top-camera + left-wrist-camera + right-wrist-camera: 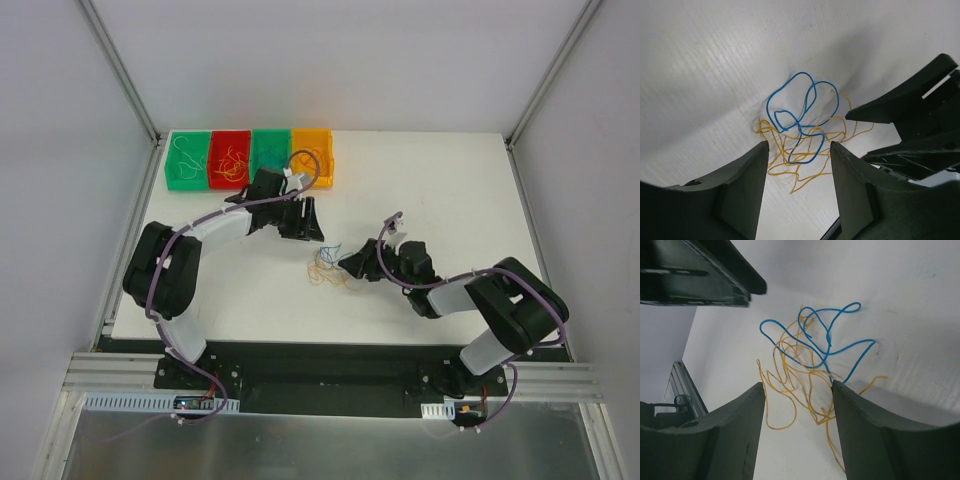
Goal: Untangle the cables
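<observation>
Both your jaws are spread wide, holding nothing. All your views show blue cables (799, 122); only the top shows four bins (250, 160).

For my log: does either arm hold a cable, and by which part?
Nothing is held; left gripper and right gripper have open jaws by the cables.
</observation>
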`<state>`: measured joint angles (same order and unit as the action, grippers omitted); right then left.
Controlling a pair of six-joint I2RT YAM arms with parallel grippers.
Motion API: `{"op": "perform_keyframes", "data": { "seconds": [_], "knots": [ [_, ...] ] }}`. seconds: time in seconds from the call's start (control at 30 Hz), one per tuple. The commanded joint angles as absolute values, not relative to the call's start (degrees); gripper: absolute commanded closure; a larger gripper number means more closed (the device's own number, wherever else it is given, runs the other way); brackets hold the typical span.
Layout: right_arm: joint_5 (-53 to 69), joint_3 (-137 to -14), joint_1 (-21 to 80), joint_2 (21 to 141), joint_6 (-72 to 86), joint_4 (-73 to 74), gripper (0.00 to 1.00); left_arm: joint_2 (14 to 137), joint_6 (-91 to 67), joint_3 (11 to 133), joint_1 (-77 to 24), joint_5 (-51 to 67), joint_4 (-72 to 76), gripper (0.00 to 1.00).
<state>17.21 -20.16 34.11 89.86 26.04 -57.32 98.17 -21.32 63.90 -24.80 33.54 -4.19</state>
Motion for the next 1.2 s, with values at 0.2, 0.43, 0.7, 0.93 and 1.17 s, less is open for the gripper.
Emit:
{"op": "perform_keyframes", "data": {
  "seconds": [0.2,0.43,0.7,0.93,1.17],
  "knots": [
    [14.33,-21.7,37.26,90.35,26.37,-63.2,0.42,101.6,-16.7,63.63,-29.26,33.4,-2.9,0.53],
    [12.4,-25.3,39.37,89.3,22.6,-54.07,0.45,101.69,-14.68,62.84,-29.62,30.67,-3.08,0.82],
    [3.26,-33.65,45.08,90.35,16.44,-37.37,0.5,95.38,-13.09,63.2,-29.62,29.62,-4.83,1.0],
    [-2.72,-37.88,45.88,93.16,16.87,-30.95,0.72,69.13,-19.85,57.23,-29.62,24.36,-5.01,1.0],
    [-8.34,-38.24,43.07,93.08,20.82,-27.69,0.99,43.96,-17.24,64.65,-29.62,7.32,-13.86,1.0]
  ]
}}
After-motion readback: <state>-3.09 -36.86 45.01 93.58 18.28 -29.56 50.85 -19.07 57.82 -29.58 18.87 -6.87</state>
